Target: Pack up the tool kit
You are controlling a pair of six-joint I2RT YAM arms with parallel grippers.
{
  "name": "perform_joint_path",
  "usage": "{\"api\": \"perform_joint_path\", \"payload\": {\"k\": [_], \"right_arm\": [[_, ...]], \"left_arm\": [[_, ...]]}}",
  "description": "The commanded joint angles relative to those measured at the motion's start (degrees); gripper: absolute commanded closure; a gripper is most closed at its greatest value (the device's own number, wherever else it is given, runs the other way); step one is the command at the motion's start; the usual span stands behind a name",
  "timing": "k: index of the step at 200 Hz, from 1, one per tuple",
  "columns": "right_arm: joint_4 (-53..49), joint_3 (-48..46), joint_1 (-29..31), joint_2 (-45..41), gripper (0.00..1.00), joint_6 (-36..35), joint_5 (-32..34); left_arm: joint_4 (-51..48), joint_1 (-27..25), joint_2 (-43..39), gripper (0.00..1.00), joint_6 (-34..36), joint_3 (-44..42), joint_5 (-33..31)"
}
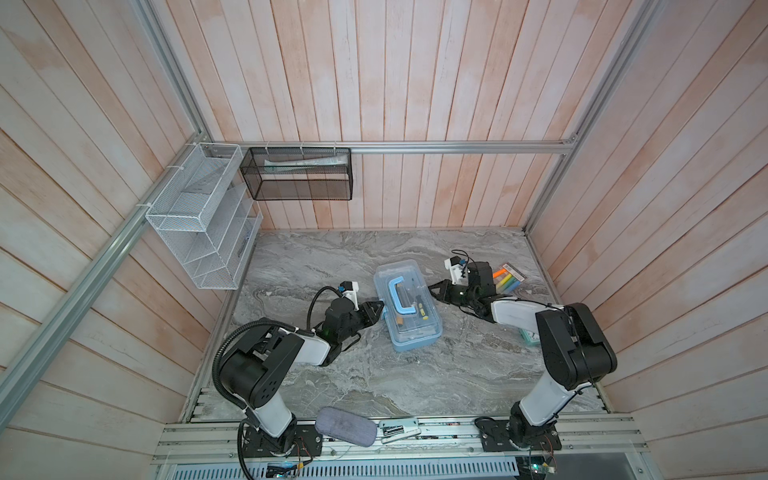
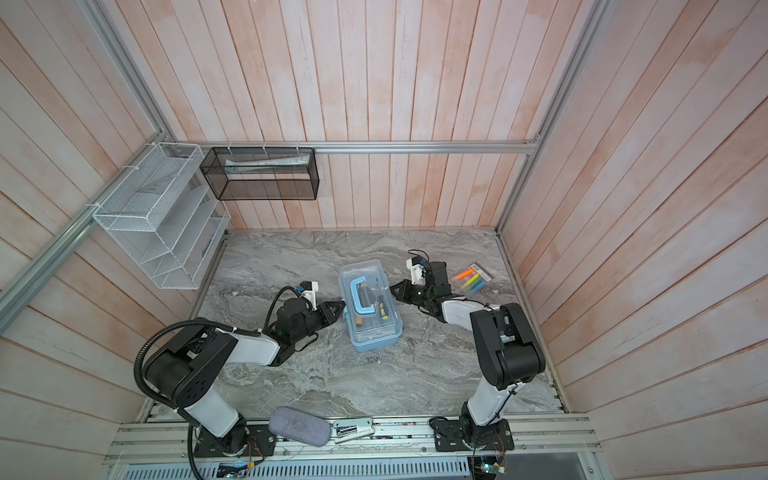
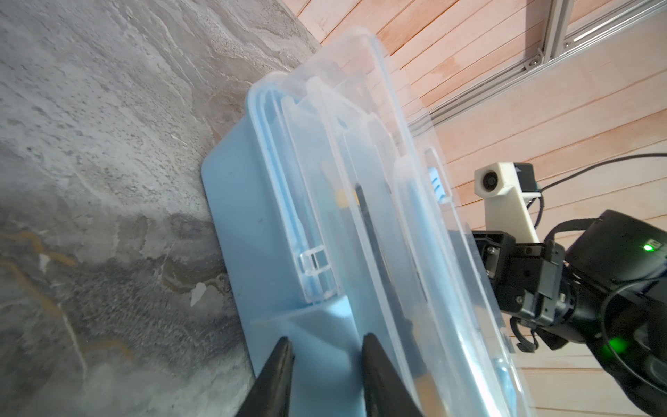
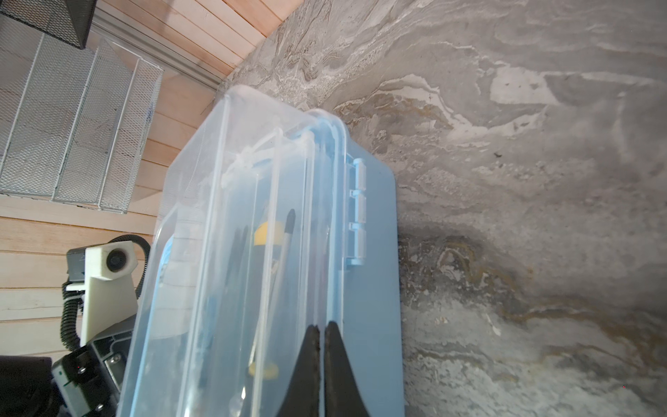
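Left wrist view: the left gripper was seen with fingers partly spread astride the blue latch of the tool kit; contact could not be told. The right gripper was pressed shut at the lid rim. The tool kit was set on the table between them.

Tool kit sits mid-worktop. Left pincer is at its left side, right pincer at its right. Marker pack lies far right; pouch on the front rail.
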Motion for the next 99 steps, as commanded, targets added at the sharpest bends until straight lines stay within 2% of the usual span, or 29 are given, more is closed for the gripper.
{"api": "perform_joint_path", "payload": {"k": [1,47,99], "right_arm": [[0.1,-2.3,2.8,1.9,0.94,2.2,-5.2],[10.3,-8.8,7.1,0.7,0.94,11.3,-3.5],[21.6,-14.6,11.9,1.4,0.97,20.6,-1.9]], "left_arm": [[6.7,-2.9,3.8,0.63,-3.3,-1.3,6.3],[13.9,-4.8,8.9,0.60,-7.1,-1.1,7.8],[13.9,-7.3,10.6,0.61,-7.5,0.3,7.1]]}}
